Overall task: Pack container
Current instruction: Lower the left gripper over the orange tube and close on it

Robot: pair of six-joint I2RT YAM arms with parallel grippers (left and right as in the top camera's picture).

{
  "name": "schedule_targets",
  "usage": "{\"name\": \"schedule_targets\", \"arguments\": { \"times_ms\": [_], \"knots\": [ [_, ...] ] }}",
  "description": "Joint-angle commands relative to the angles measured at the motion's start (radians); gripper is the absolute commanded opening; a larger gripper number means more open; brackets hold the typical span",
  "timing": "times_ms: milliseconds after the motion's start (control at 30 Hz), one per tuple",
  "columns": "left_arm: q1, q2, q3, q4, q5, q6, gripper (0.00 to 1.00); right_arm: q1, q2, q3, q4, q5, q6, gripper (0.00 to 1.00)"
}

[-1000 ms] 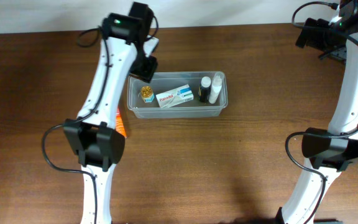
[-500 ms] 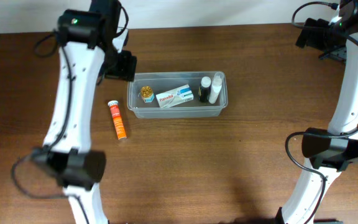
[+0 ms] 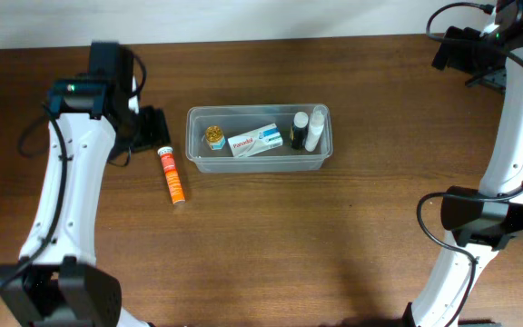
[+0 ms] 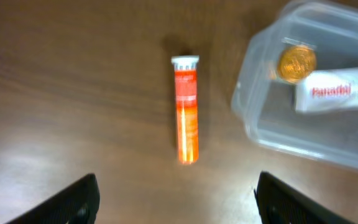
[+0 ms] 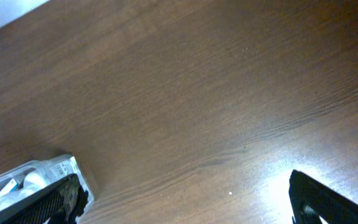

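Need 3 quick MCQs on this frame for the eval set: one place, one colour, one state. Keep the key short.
1. Where is the orange tube?
A. inside the container
B. lying on the table, outside the container
C. propped against the container's wall

2. What colour is the tube's cap?
A. white
B. black
C. green

3. How do the left fingers stand?
A. shut on the tube
B. open, with nothing between them
C. shut on the container's rim

Key:
1 B: the overhead view shows bare wood between the tube and the container.
2 A: the left wrist view shows a white end on the orange body.
3 B: both fingers sit far apart at the bottom of the left wrist view, short of the tube.
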Motion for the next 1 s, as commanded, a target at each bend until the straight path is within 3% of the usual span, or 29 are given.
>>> {"name": "schedule_targets", "arguments": {
  "times_ms": [0, 133, 267, 533, 967],
  "knots": [
    [0.031, -0.014, -0.181, 0.137, 0.15, -0.097, 0.8, 0.004, -0.011, 0.01, -0.003, -0.002, 0.008, 0.98],
    [0.039, -0.013, -0.349, 0.339, 0.163, -0.187, 0.8, 0.004, -0.011, 0.01, -0.003, -0.002, 0.008, 0.98],
    [0.039, -0.008, -0.408, 0.423, 0.15, -0.188, 0.8, 0.004, -0.011, 0.01, -0.003, -0.002, 0.008, 0.98],
    [0.039, 0.025, -0.426, 0.455, 0.062, -0.183, 0.81, 0.004, -0.011, 0.01, -0.003, -0.002, 0.008, 0.98],
    [0.031, 0.161, -0.426, 0.48, 0.061, -0.013, 0.81, 0.004, -0.011, 0.01, -0.003, -0.002, 0.008, 0.99]
  ]
}}
